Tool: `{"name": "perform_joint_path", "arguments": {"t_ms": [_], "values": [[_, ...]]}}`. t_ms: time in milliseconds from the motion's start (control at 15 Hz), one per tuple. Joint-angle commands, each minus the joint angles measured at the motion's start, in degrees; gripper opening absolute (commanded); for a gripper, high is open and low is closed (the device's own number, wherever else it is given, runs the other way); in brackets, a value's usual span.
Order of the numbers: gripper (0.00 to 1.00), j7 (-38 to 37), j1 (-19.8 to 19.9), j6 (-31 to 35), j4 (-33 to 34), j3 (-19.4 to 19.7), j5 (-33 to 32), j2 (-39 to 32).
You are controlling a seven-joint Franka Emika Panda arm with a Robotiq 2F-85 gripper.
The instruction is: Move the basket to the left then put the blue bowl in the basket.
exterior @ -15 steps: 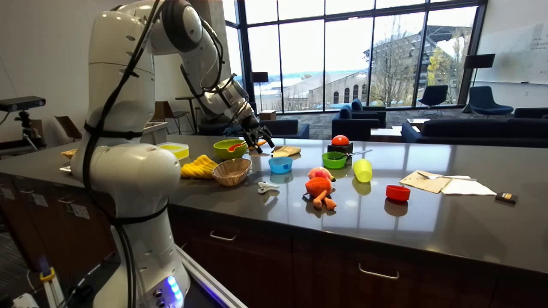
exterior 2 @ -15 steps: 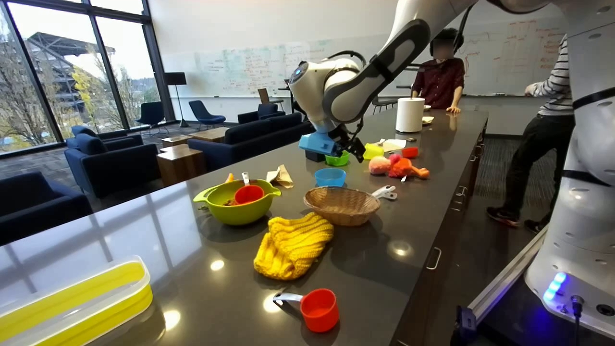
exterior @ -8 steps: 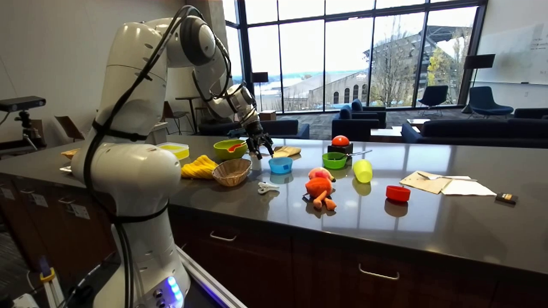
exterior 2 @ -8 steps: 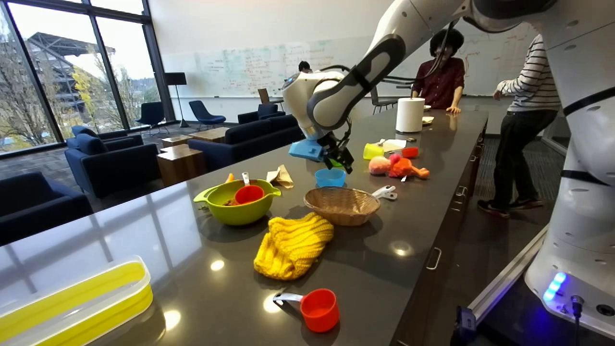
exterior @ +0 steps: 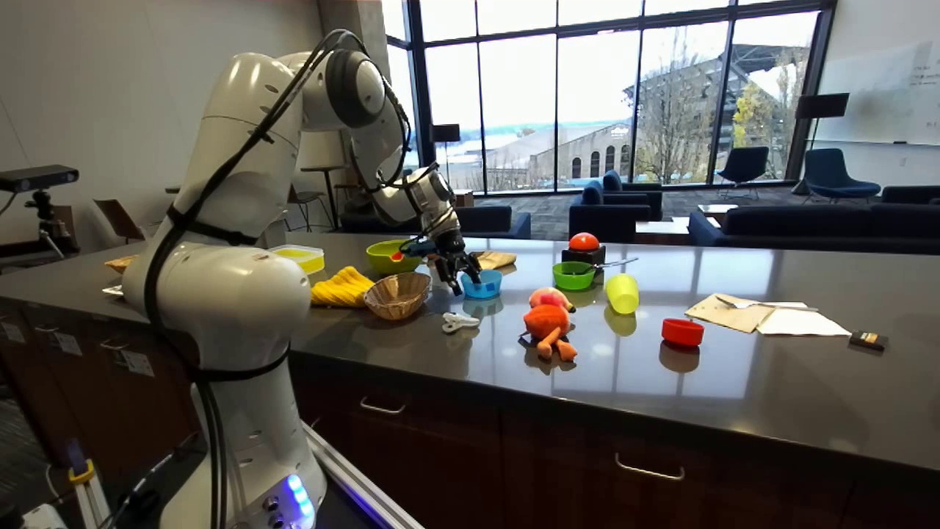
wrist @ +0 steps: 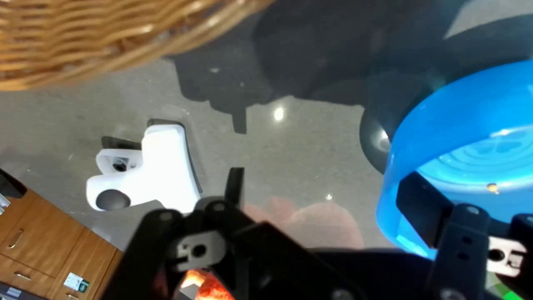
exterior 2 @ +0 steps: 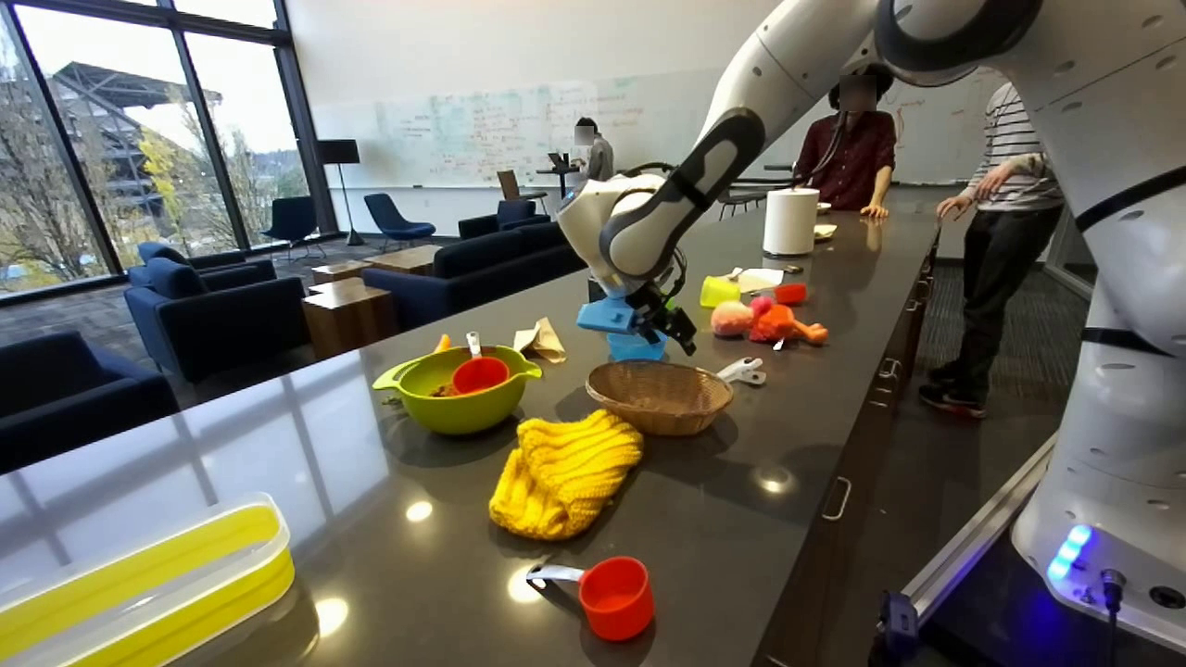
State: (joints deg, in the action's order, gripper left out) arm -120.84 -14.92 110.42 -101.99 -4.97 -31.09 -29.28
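Observation:
The blue bowl shows in both exterior views (exterior: pixel 486 285) (exterior 2: pixel 634 349) and at the right of the wrist view (wrist: pixel 454 121), upright on the counter. The tan wicker basket (exterior: pixel 398 296) (exterior 2: pixel 660 398) stands beside it, and its edge shows at the top left of the wrist view (wrist: pixel 104 33). My gripper (exterior: pixel 466 285) (exterior 2: pixel 672 340) is open between basket and bowl. In the wrist view its fingers (wrist: pixel 329 200) are wide apart: one over or inside the bowl's rim, the other outside above the counter. I cannot tell whether the finger touches the bowl. The basket is empty.
A white clip (exterior: pixel 459 322) (wrist: pixel 162 171) lies near the basket. A yellow knit cloth (exterior 2: pixel 567 474) and a green bowl with a red scoop (exterior 2: pixel 459 408) stand close to it. An orange plush toy (exterior: pixel 548 322) and a small green bowl (exterior: pixel 574 279) are beyond the blue bowl.
The open gripper has come down and forward from above the counter to the blue bowl's rim. The basket and bowl have not moved.

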Motion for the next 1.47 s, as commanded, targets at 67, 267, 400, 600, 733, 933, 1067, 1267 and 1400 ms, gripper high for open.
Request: {"name": "perform_joint_path", "arguments": {"t_ms": [67,267,400,600,733,933,1067,1267,1400], "values": [[0.57,1.6,-1.0,0.1,1.4,1.6,1.9,-1.7],[0.33,1.8,-1.3,-0.3,1.6,1.9,1.6,-1.6],[0.17,1.5,-1.5,-0.5,0.7,2.3,0.9,-0.2],[0.01,1.8,-2.5,-1.8,-1.2,3.2,-2.0,2.8],[0.03,1.6,-3.2,-3.1,-3.6,3.1,-4.7,6.2],[0.01,1.7,-3.2,-2.2,-9.8,1.2,-7.5,13.4],[0.01,1.7,-3.5,0.4,-14.9,-1.0,-7.9,19.1],[0.01,2.0,-4.1,5.1,-22.0,-5.5,-6.7,27.0],[0.01,3.1,-5.1,8.3,-26.0,-8.9,-4.8,31.1]]}}
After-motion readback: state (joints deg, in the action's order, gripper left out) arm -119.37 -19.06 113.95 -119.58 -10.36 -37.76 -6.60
